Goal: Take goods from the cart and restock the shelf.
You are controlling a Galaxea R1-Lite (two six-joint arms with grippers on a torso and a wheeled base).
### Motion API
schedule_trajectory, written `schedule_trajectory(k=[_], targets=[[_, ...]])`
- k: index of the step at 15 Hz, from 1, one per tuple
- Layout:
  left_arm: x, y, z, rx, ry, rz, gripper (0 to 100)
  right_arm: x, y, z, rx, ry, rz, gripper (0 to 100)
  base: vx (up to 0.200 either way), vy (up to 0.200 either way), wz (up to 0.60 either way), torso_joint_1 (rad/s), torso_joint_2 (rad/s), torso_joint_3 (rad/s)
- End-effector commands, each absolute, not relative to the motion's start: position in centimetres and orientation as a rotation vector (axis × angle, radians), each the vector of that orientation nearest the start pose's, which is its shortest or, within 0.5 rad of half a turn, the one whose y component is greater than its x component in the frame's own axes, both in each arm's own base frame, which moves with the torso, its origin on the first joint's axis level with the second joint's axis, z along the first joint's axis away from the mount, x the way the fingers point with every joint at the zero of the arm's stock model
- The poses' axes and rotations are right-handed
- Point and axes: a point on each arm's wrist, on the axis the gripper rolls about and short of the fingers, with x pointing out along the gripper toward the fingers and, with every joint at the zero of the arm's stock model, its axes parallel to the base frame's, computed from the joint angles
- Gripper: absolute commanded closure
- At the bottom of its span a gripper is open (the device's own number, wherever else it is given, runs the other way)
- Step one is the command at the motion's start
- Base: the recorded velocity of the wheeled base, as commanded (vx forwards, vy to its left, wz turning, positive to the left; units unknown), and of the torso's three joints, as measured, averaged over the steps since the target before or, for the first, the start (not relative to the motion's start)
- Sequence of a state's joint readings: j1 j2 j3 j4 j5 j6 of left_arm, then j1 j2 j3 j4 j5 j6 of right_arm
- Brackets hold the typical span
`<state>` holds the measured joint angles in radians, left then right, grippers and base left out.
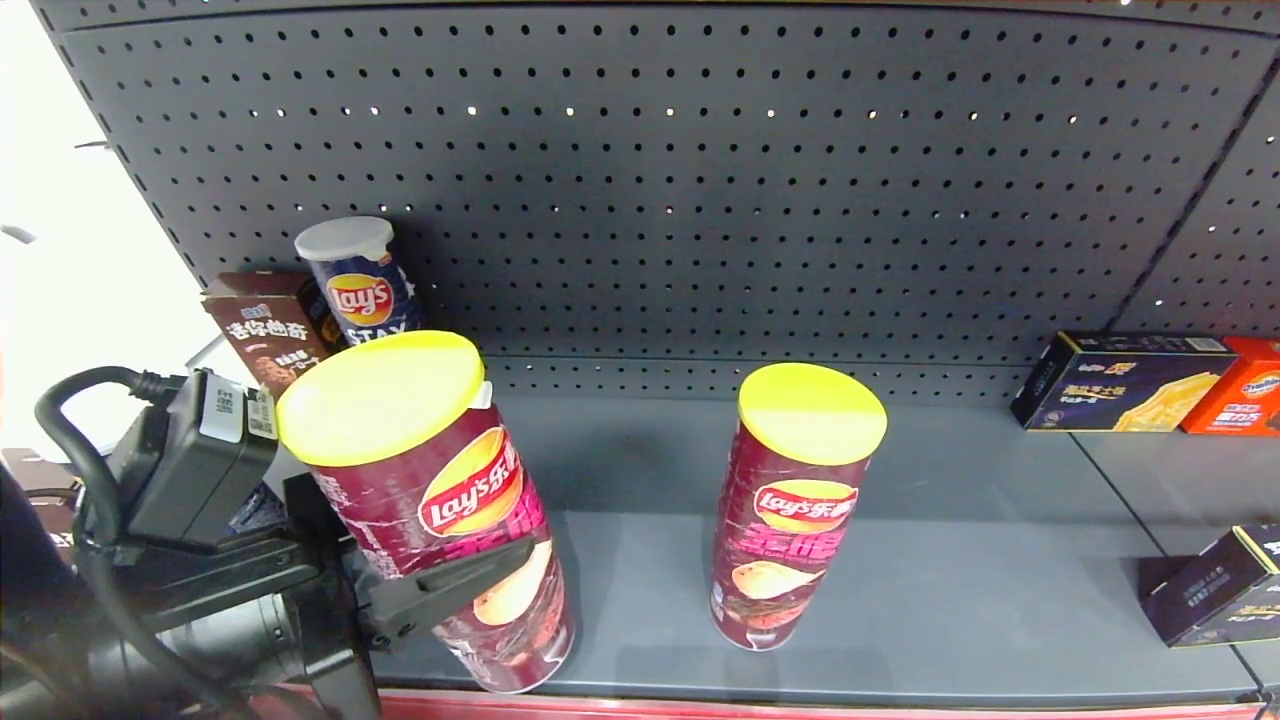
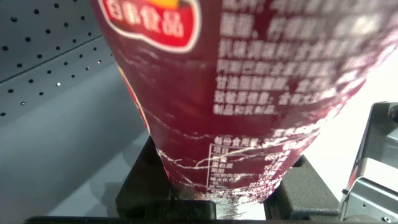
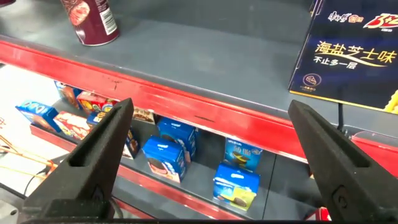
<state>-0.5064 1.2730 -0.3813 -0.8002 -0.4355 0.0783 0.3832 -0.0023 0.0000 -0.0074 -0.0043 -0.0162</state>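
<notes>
A dark grey pegboard wall spans the back of the head view from 9 to 3 o'clock. Below it lies the flat grey shelf, with a red lip along its front at 6 o'clock.

At 8 o'clock the left gripper has its jaws closed around the lower half of a maroon chip can with a yellow lid. The can's base is at the shelf's front edge, but it is unclear whether it touches the surface. A second chip can of the same kind stands upright on the shelf near the middle, at 3 o'clock from the held one and well apart from it.

At 3 o'clock a dark blue box lies against the wall with an orange box touching its side. Another dark box sits at 4 o'clock, near the front. At 10 o'clock a blue can with a white lid stands by the wall, just beside a brown box.

The right gripper hangs in front of the red lip with its jaws wide apart and nothing between them. Small blue packets sit on the level beneath.
</notes>
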Motion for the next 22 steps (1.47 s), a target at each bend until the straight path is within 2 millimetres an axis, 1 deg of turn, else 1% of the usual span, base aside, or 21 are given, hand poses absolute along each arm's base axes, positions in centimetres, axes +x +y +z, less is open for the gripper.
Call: schedule_trajectory(k=[1,3,6,8,9,10,11,12,14,15,18,22], targets=[[15.3,-9.6,18.9,0.076,0.060,-0.944,100,-2.1,-0.9,7.6,-0.015,-0.011,0.379,0,0.000,0.000,0.00,0.000,0.00,0.000],[15.4,-9.7,18.9,0.076,0.060,-0.946,100,-2.1,-0.9,7.6,-0.015,-0.011,0.379,0,0.000,0.000,0.00,0.000,0.00,0.000],[15.4,-10.5,18.6,0.078,0.078,-0.983,100,-2.1,-0.9,7.6,-0.015,-0.011,0.379,0,0.000,0.000,0.00,0.000,0.00,0.000],[15.8,-10.7,19.0,0.077,0.069,-0.978,100,-2.1,-0.9,7.6,-0.015,-0.011,0.379,0,0.000,0.000,0.00,0.000,0.00,0.000],[16.9,-11.2,19.3,0.075,0.070,-0.974,100,-2.1,-0.9,7.6,-0.015,-0.011,0.379,0,0.000,0.000,0.00,0.000,0.00,0.000],[17.3,-11.4,19.5,0.073,0.068,-0.972,100,-2.1,-0.9,7.6,-0.015,-0.011,0.379,0,0.000,0.000,0.00,0.000,0.00,0.000],[18.4,-11.8,20.1,0.072,0.055,-0.964,100,-2.1,-0.9,7.6,-0.015,-0.011,0.379,0,0.000,0.000,0.00,0.000,0.00,0.000],[18.9,-12.0,20.5,0.071,0.044,-0.962,100,-2.1,-0.9,7.6,-0.015,-0.011,0.379,0,0.000,0.000,0.00,0.000,0.00,0.000],[20.5,-12.8,21.0,0.075,0.052,-0.967,100,-2.1,-0.9,7.6,-0.015,-0.011,0.379,0,0.000,0.000,0.00,0.000,0.00,0.000],[21.3,-12.7,21.2,0.075,0.046,-0.947,100,-2.1,-0.9,7.6,-0.015,-0.009,0.379,0,0.000,0.000,0.00,0.000,0.00,0.000],[22.3,-12.9,21.3,0.071,0.044,-0.939,100,-2.1,-0.9,7.6,-0.015,-0.011,0.379,0,0.000,0.000,0.00,0.000,0.00,0.000],[22.6,-13.0,22.1,0.049,0.031,-0.934,100,-2.1,-0.9,7.6,-0.015,-0.011,0.379,0,0.000,0.000,0.00,0.000,0.00,0.000]])
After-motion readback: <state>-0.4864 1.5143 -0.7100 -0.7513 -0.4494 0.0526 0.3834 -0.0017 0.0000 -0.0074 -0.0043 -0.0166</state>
